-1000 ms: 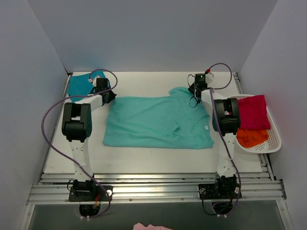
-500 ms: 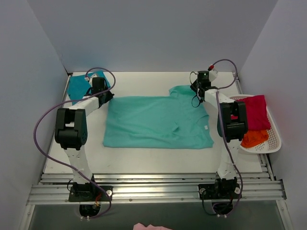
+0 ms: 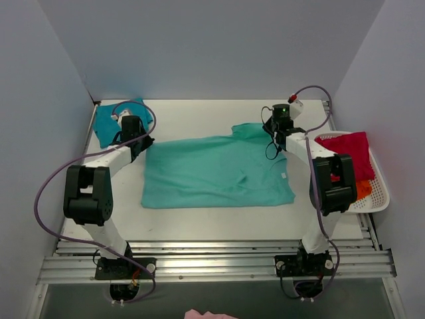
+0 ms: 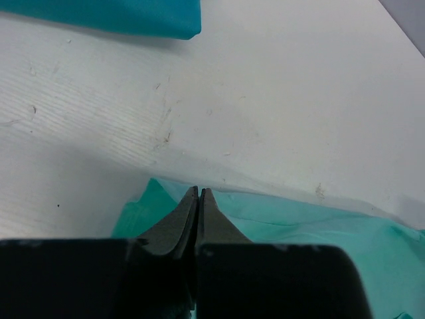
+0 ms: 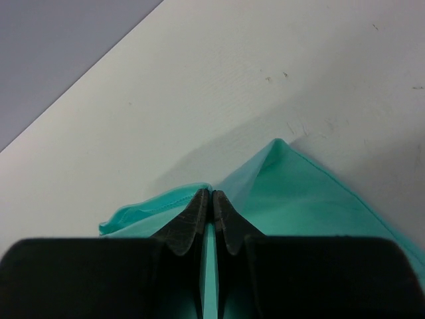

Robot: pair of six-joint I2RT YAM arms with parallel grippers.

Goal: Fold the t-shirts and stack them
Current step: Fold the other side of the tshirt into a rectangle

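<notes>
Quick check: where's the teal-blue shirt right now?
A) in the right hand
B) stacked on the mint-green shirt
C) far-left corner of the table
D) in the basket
C: the teal-blue shirt lies at the far-left corner of the table, apart from the mint-green shirt spread mid-table.

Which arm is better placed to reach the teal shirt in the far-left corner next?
Left, probably. The left pincer grips the light mint-green cotton t-shirt at its far-left corner, close beside the darker teal-blue cotton t-shirt; the right pincer holds the opposite far corner, much farther away.
</notes>
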